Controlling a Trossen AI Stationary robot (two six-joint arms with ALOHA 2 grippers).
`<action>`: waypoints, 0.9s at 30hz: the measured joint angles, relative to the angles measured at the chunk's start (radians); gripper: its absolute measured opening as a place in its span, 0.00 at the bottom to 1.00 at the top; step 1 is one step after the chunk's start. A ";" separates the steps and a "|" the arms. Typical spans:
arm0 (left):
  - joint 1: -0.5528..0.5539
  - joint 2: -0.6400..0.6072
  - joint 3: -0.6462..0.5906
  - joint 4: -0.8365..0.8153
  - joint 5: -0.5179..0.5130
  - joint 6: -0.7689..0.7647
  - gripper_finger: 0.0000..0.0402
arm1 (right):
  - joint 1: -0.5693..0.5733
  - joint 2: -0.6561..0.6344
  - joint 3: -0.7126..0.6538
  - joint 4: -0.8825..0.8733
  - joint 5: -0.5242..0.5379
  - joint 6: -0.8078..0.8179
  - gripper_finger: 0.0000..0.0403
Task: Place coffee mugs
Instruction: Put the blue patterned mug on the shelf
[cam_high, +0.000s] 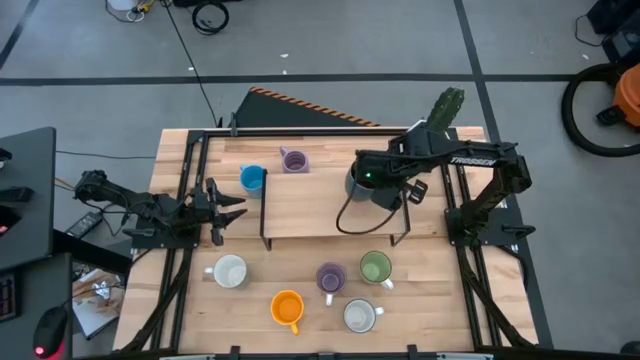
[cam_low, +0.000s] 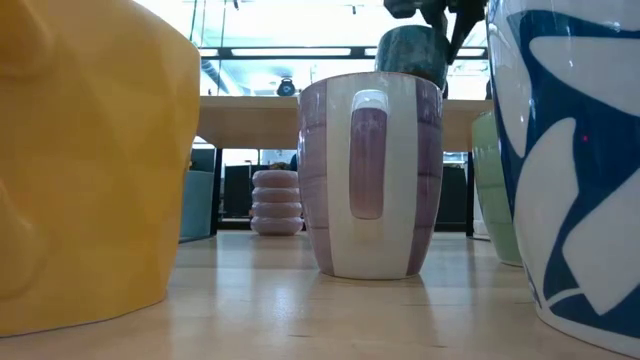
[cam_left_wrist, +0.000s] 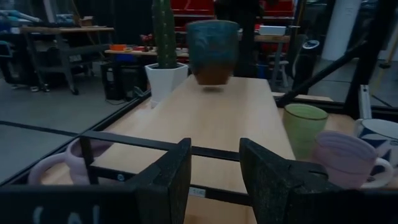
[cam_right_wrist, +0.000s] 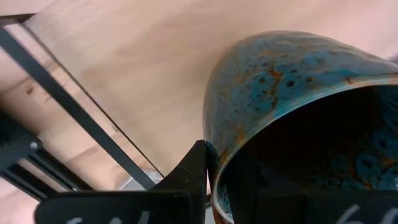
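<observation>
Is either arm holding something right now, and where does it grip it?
Yes. The right gripper holds the dark mug by its rim, one finger outside the wall, above the raised shelf. The left gripper is open, holding nothing.

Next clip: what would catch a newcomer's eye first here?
The right gripper holds a dark speckled mug by its rim above the raised shelf, near the cactus. Five mugs cluster on the table's front, the orange mug brightest. The left gripper waits open at the shelf's left end.
</observation>
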 joint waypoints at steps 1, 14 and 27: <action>0.000 0.000 0.000 0.000 -0.004 0.000 0.35 | 0.007 0.000 -0.002 0.000 0.007 -0.018 0.10; 0.000 0.000 0.000 0.000 -0.012 -0.027 0.35 | 0.031 -0.001 -0.023 0.004 0.030 -0.075 0.13; 0.000 0.000 0.000 0.000 -0.012 -0.026 0.35 | 0.039 0.002 -0.074 0.004 0.089 0.012 0.20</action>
